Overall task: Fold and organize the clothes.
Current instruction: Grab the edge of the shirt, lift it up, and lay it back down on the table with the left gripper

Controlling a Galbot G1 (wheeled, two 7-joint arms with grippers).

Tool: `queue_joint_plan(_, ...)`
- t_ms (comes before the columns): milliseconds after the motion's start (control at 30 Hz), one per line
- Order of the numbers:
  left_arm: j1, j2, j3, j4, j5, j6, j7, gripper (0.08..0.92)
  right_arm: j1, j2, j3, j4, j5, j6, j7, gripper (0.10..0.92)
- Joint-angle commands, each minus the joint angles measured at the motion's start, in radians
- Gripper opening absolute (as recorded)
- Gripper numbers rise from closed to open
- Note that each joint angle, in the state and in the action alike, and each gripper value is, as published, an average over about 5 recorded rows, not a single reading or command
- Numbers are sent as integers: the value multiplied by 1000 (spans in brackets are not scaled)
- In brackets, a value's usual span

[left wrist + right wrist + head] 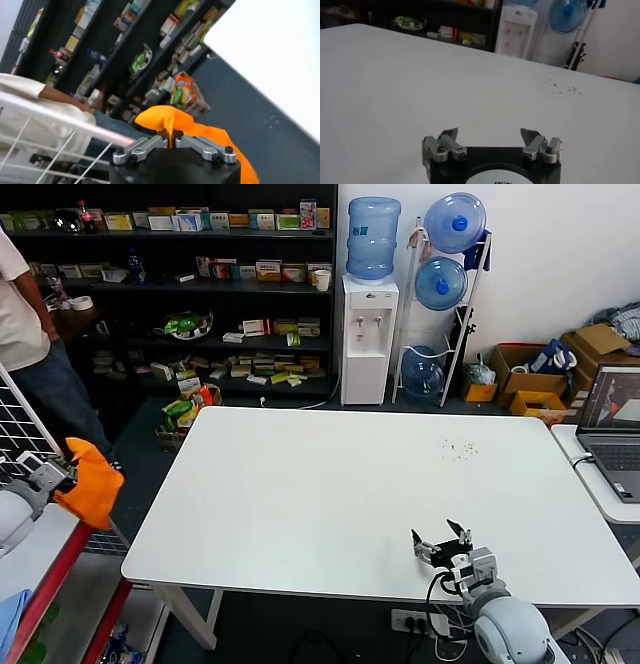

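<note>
The clothes are one bright orange T-shirt [90, 482], bunched up and hanging in the air left of the white table [300, 504], beyond its left edge. My left gripper [62, 476] is shut on a fold of this shirt [172, 122]; in the left wrist view the cloth is pinched between the two fingertips and drapes down past the gripper [172, 142]. My right gripper [443, 544] rests low over the table's near right part, open, with nothing between its fingers [449, 137]. In the right wrist view only bare table lies ahead of the right gripper [490, 135].
A white wire rack [25, 424] and a red-edged shelf [45, 594] stand at the far left. A person [30, 344] stands by the dark shelves [200, 294]. A laptop [612, 424] sits on a side table at right. A water dispenser [368, 334] stands behind.
</note>
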Motion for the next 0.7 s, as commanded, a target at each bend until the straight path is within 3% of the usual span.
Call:
queue_joint_plan(33,39,-115,12,-272,-270,84,-102,130,-17,15,7,8,-22,-2,3,823)
queue_joint_plan(500,60,-309,85,-500,-650,187,-342,130,-75,15,81,9,-50,20,-10,823)
queue_joint_plan(700,44,-507,175,-462,-644,184,-402,130,-93,1,109,24,-49,61,-37,823)
